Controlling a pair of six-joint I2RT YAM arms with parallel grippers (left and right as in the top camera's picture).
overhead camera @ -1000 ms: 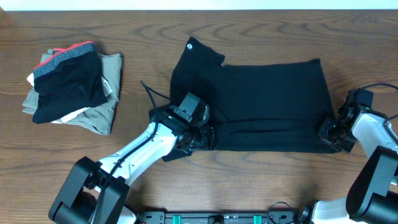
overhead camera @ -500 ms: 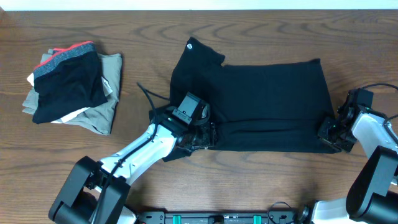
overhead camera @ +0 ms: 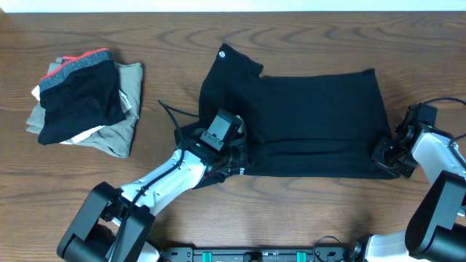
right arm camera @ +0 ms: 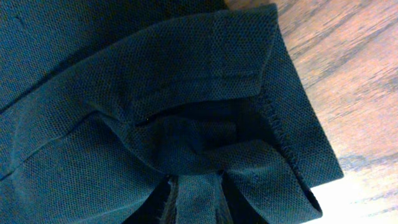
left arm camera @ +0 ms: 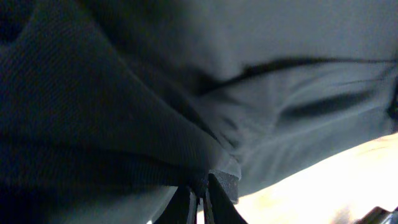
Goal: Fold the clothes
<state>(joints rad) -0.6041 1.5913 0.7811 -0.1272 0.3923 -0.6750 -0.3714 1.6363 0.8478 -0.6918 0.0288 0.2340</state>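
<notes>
While left gripper (overhead camera: 234, 159) pinches the clothes and right gripper (overhead camera: 384, 154) is part open on them, mid-table, at 7 and 4 o'clock corners, I judge one fold done, more left.

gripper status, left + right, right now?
left gripper: closed, pinching a fold of the black trousers.
right gripper: part open at the black trousers' hem corner.
</notes>
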